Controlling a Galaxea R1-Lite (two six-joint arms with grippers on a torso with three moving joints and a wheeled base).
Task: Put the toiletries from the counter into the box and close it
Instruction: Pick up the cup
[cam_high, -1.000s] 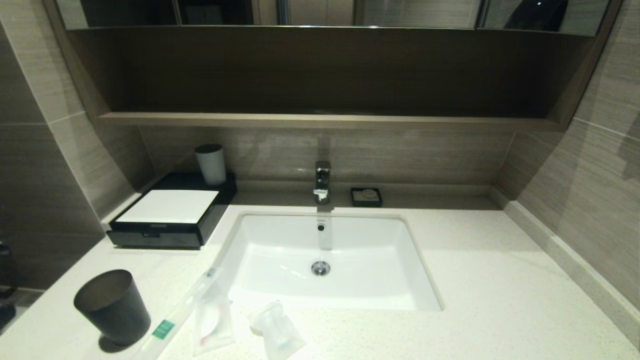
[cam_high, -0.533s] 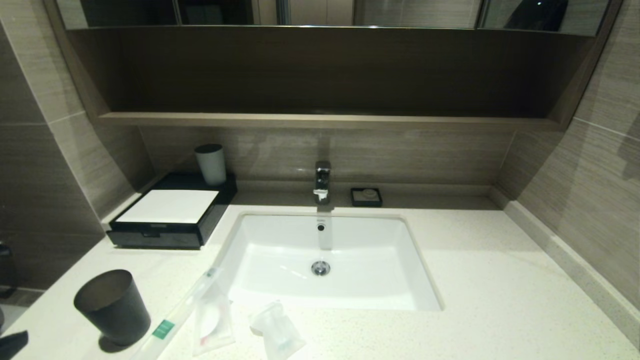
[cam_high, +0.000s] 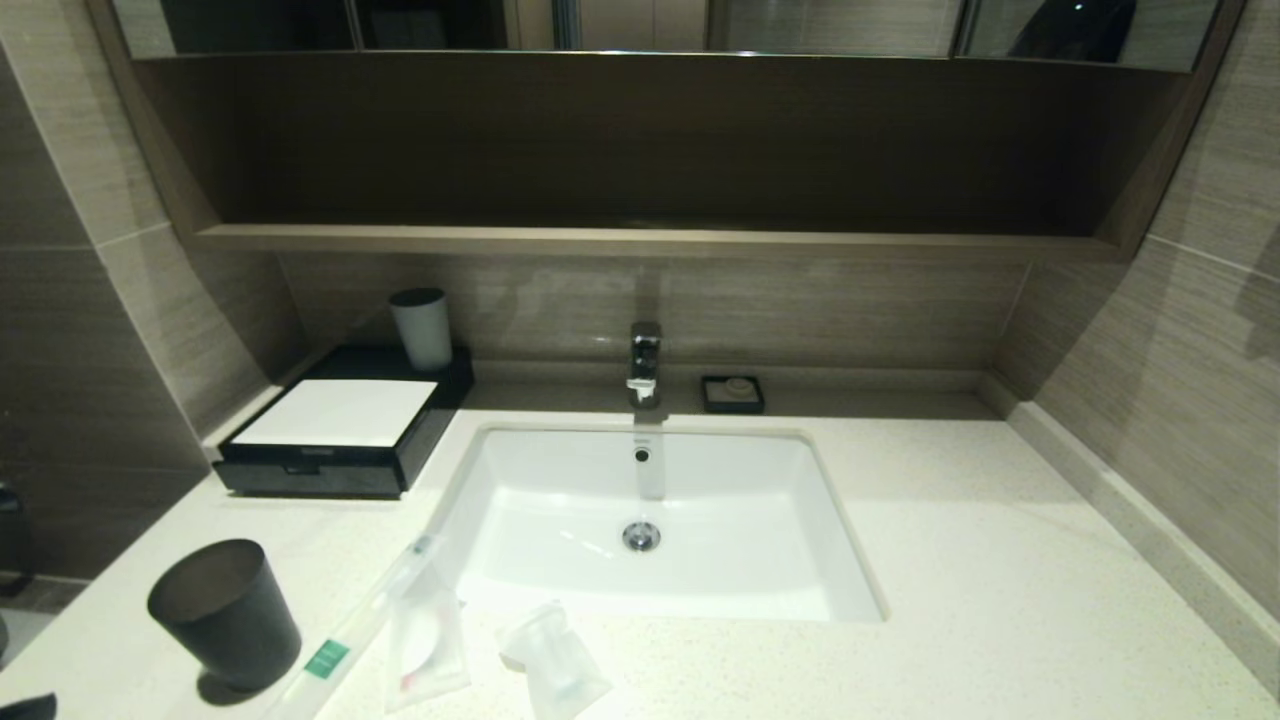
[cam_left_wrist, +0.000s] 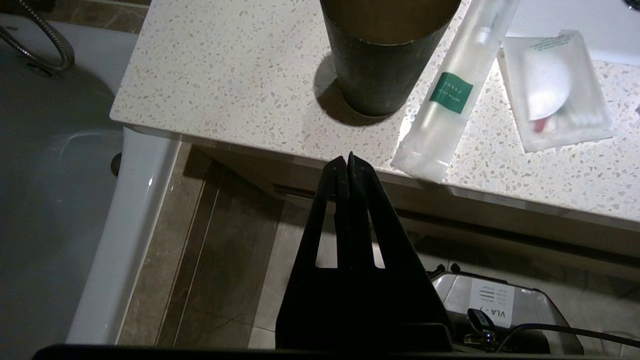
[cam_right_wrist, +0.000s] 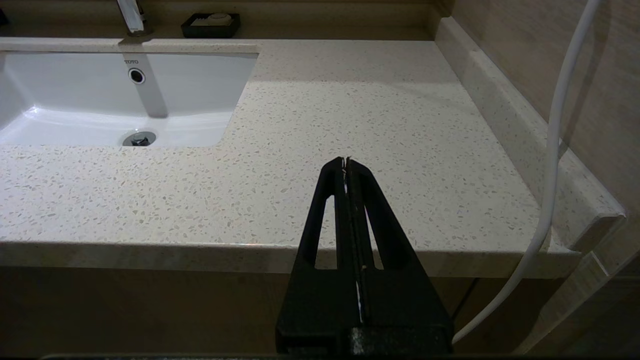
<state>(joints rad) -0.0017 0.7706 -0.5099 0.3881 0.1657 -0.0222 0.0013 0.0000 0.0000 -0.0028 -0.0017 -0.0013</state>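
Bathroom counter (cam_high: 950, 560): toothbrush packet (cam_left_wrist: 452, 95) runs diagonally, its near end overhanging the edge, upper right of the left gripper (cam_left_wrist: 348, 159), jaws pressed together, empty.

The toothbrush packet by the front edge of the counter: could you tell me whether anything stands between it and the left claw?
Nothing visible does. The left claw, shut, hangs just off the counter edge, and the toothbrush packet has its near end close by. The dark cup stands beside the packet, not across the path.
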